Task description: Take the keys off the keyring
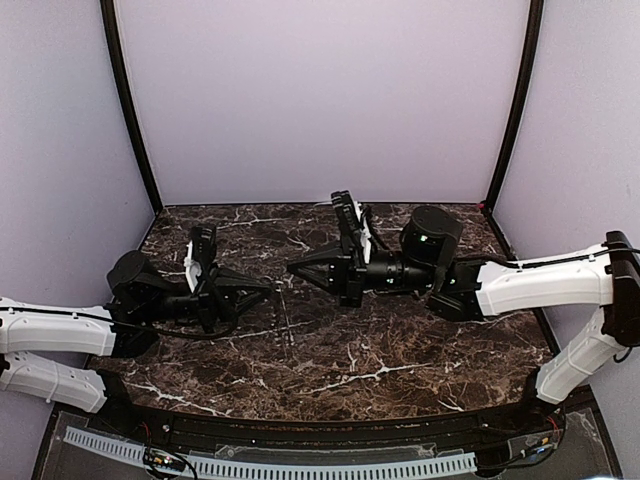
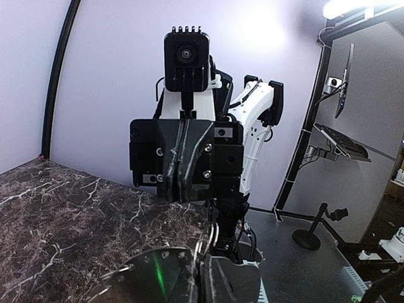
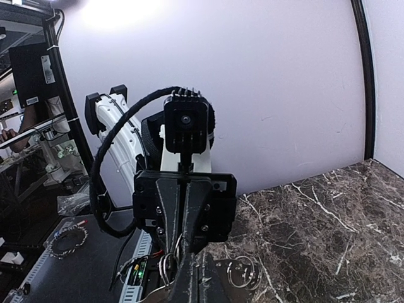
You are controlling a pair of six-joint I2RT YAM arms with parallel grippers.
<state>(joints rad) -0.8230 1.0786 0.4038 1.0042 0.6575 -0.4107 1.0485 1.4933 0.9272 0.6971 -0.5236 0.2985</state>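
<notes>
Grey wire loops of the keyring (image 3: 167, 265) hung in the narrow gap between the two facing tips. The left gripper (image 3: 184, 214) had its fingers pressed together and seemingly pinching the wire, while the right gripper (image 2: 183, 158) was likewise pressed together just beside the loops, contact with metal not discernible. No key could be made out; further wire loops (image 3: 243, 271) showed just to one side of the right tips, hanging or lying on the marble table (image 1: 400, 350), could not tell which. Judgement: one hand should clamp the ring fast while the other nips a single key near its hole and walks it slowly round the coil, without dragging the tips apart.
</notes>
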